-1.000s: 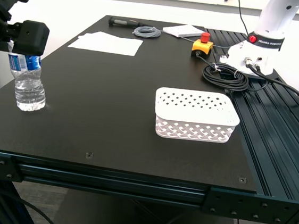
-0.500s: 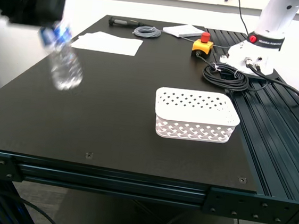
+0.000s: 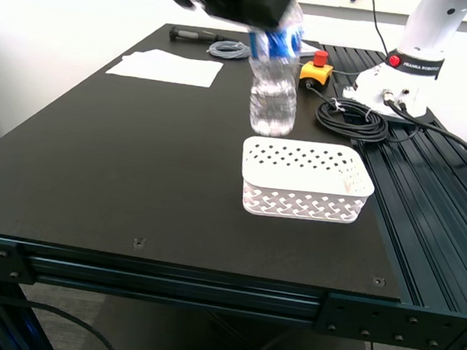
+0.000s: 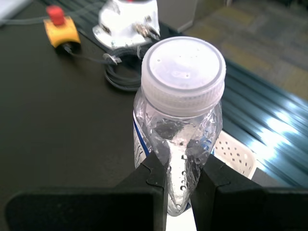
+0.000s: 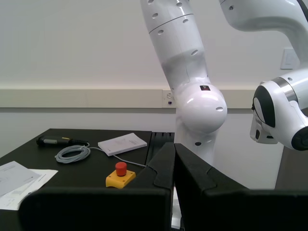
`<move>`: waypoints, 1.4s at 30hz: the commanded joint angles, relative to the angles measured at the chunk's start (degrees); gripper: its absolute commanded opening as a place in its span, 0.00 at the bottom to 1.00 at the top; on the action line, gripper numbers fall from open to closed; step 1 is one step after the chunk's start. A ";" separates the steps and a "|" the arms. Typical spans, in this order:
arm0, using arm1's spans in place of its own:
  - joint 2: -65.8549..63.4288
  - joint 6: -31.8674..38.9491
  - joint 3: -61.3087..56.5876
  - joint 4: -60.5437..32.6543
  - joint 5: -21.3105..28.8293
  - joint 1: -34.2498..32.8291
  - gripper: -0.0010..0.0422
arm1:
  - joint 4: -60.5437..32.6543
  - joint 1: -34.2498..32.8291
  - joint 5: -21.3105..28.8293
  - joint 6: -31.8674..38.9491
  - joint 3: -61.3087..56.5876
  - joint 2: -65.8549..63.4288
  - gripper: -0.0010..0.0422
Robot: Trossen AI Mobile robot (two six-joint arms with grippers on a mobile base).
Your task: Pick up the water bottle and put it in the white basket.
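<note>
My first gripper (image 3: 263, 15) is shut on the neck of the water bottle (image 3: 274, 87), a clear ribbed bottle with a blue label band. It holds the bottle upright in the air, its base just above and behind the far corner of the white basket (image 3: 306, 180) on the exterior view's left. In the first wrist view the black fingers (image 4: 154, 183) pinch the bottle below its white cap (image 4: 184, 72), and a corner of the basket (image 4: 233, 151) shows beneath. My second gripper (image 5: 173, 168) is shut and empty, away from both.
Behind the basket lie a coil of black cable (image 3: 352, 119), a yellow box with a red button (image 3: 315, 71) and another robot's white base (image 3: 412, 68). Paper sheets (image 3: 168, 66), a grey cable (image 3: 230, 50) and a booklet (image 3: 287, 48) lie at the far side of the table.
My first gripper lifted the bottle from the table's edge on the exterior view's left and carried it to the right, up to the basket's far corner.
</note>
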 commanded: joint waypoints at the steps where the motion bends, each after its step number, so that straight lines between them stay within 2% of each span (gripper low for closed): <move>1: -0.02 0.00 0.07 0.17 0.02 0.00 0.02 | 0.70 -1.81 1.44 0.22 3.96 5.73 0.02; 5: -0.02 0.00 0.07 0.15 0.02 0.00 0.02 | 0.94 -3.10 2.01 0.26 6.99 9.05 0.02; 8: -0.02 0.02 0.07 0.17 0.00 0.00 0.02 | 0.92 -3.28 6.86 0.55 8.70 12.00 0.02; 14: -0.02 0.00 0.07 0.15 0.00 0.00 0.02 | 1.51 -3.26 5.81 1.60 8.76 13.57 0.02; 16: -0.02 0.00 0.07 0.15 0.00 0.00 0.02 | 1.64 -3.28 5.84 2.43 8.76 13.55 0.05; 19: -0.02 0.00 0.07 0.15 0.02 0.00 0.02 | 1.29 -3.28 7.17 2.58 8.76 13.55 0.20; 24: -0.02 0.00 0.07 0.15 0.00 0.00 0.02 | 1.51 -3.28 7.34 1.55 8.76 13.42 0.56; 26: -0.02 0.00 0.07 0.13 0.00 0.00 0.02 | 1.40 -3.28 7.32 0.50 9.40 13.00 0.66; 28: -0.02 0.00 0.07 0.15 0.00 0.00 0.02 | 1.31 -3.23 7.32 -1.07 10.95 12.48 0.71; 31: -0.02 0.00 0.07 0.13 0.00 0.00 0.02 | 0.46 -3.21 7.34 -3.34 15.91 11.63 0.68; 36: -0.02 0.00 0.07 0.17 0.02 0.00 0.02 | -2.80 -3.19 5.84 -2.43 20.61 11.61 0.53; 37: -0.02 0.00 0.07 0.13 0.00 0.00 0.02 | -3.39 -3.19 3.89 -1.46 20.48 11.63 0.45; 39: -0.02 0.00 0.07 0.15 0.02 0.00 0.02 | -3.56 -3.19 3.74 -0.76 20.17 11.63 0.34; 42: -0.02 0.00 0.07 0.15 0.00 0.00 0.02 | -3.76 -3.21 2.69 0.00 20.17 11.63 0.22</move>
